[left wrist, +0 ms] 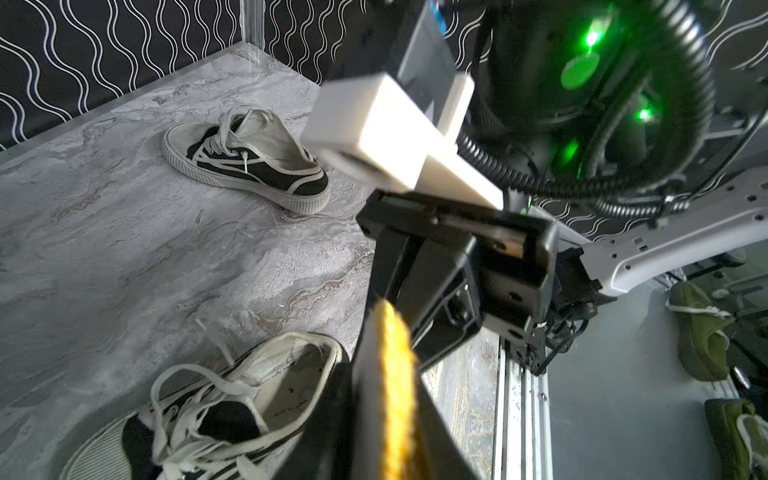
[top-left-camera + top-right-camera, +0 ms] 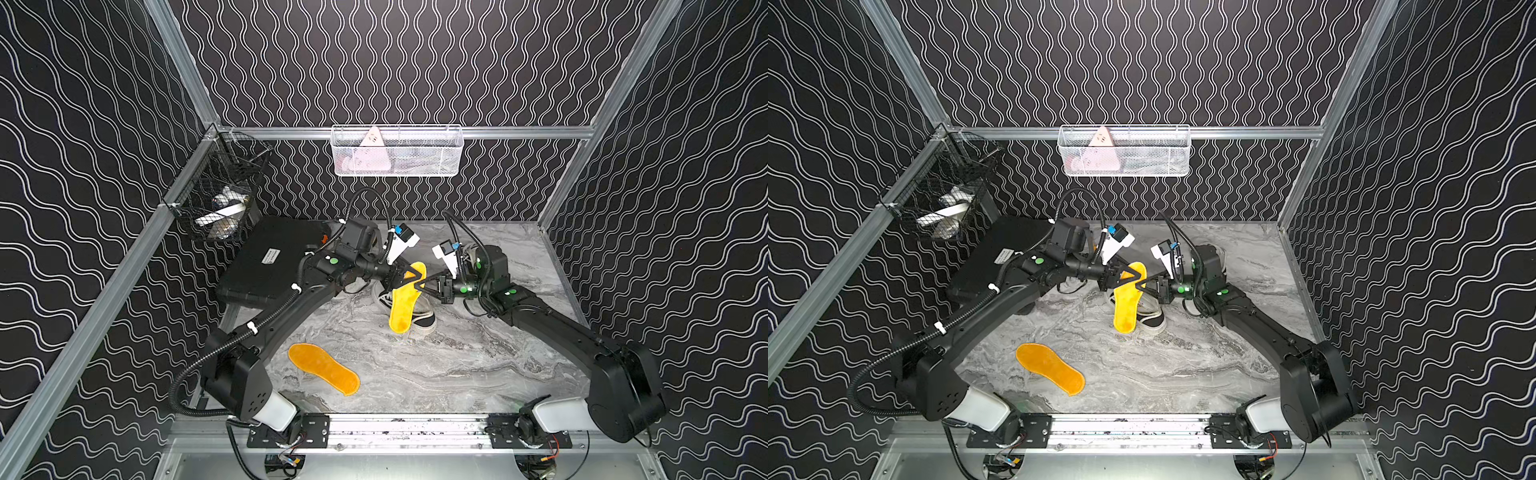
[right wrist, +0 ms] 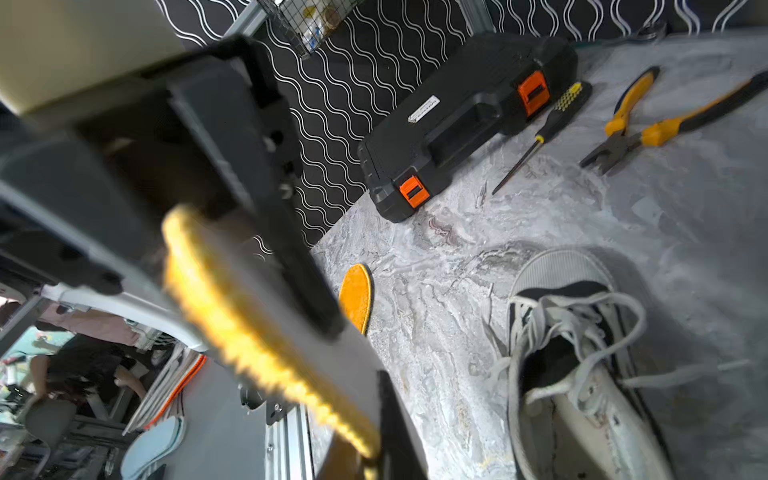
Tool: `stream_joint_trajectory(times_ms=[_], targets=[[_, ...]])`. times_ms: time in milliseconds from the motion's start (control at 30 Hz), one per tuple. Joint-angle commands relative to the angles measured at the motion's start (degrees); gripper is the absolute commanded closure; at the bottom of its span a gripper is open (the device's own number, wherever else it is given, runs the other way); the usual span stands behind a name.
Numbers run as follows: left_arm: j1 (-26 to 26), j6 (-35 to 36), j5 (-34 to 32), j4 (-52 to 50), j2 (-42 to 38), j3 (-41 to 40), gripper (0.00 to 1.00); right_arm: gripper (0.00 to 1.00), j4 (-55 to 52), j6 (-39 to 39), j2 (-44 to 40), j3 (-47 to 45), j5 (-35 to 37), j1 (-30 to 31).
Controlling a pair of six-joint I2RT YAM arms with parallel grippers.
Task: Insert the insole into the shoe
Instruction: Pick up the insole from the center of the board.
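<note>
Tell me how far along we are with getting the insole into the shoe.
Done: one yellow insole is lifted off the table, above the shoe. In hand: the right gripper is shut on it; the left gripper is at it too, its grip unclear. Left: the shoe's opening looks empty in both wrist views, and a second insole lies flat on the table.

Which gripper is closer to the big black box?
Left. The left gripper meets the raised insole on the side toward the black box; the right gripper pinches that insole from the opposite side, farther from the box.
</note>
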Motion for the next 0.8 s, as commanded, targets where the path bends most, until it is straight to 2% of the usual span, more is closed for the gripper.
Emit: stream_joint_trajectory(times_ms=[0,100,167,267,467,567,700,767], targets=[[0.0,10.9,0.1,-11.0,0.7,3.4,0.56,1.00,-18.3,-14.5,-0.8,4.4,-2.8,0.0],[0.1,18.1,1.6,-21.2,4.1,9.0,0.49,1.00,-31.4,-24.4,-0.8,8.0,-0.3,0.0],[0.1,20.0,0.9,-24.9,6.1,12.1,0.46,1.00,-39.6,-30.1,0.5,11.5,1.2,0.0],[0.1,21.6,0.4,-27.1,8.0,14.4,0.47,1.00,-45.5,-33.6,2.3,14.8,2.6,0.0],[0.1,21.3,2.4,-26.3,8.0,13.7,0.66,1.00,-50.7,-35.7,4.0,17.7,6.6,0.1],[0.1,20.2,3.4,-25.1,8.0,12.7,0.68,0.99,-50.6,-35.2,4.4,18.5,6.5,0.1],[0.0,17.3,4.5,-21.5,7.4,10.6,0.77,0.96,-48.5,-34.0,4.2,18.3,4.9,0.3],[0.0,15.7,4.4,-19.9,7.0,9.8,0.86,0.88,-47.8,-33.3,4.0,18.3,5.2,0.3]])
